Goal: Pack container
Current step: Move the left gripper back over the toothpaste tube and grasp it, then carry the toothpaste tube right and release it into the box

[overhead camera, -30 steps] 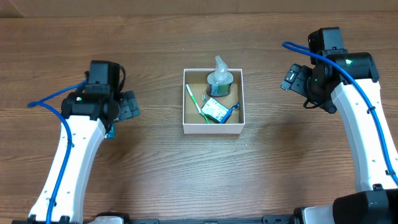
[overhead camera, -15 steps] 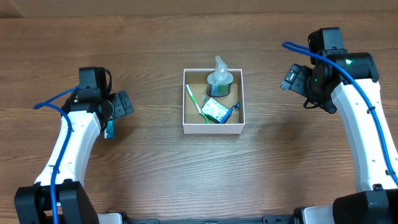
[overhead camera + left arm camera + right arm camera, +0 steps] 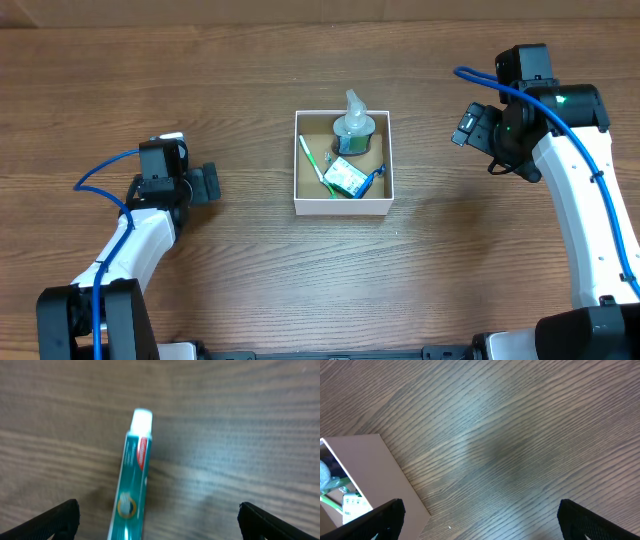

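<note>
The container [image 3: 343, 206] is a small square white-walled box with a brown bottom at the table's middle. It holds a pale pump bottle [image 3: 352, 126], a green toothbrush [image 3: 316, 165] and a small teal packet [image 3: 347, 177]. A teal toothpaste tube [image 3: 134, 477] with a white cap lies on the wood. My left gripper [image 3: 159, 516] is open and hovers over it, with the tube nearer the left finger. In the overhead view my left gripper [image 3: 204, 185] is well left of the container and the tube is hidden under the arm. My right gripper [image 3: 480, 515] is open and empty, to the right of the container [image 3: 385, 475].
The table is brown wood. The right arm [image 3: 570, 190] runs along the right side and the left arm [image 3: 125, 250] along the front left. A pale strip borders the table's far edge.
My left arm has swung and drawn back toward the front, and the wrist now covers the toothpaste tube in the overhead view. The right arm and the container have not moved.
</note>
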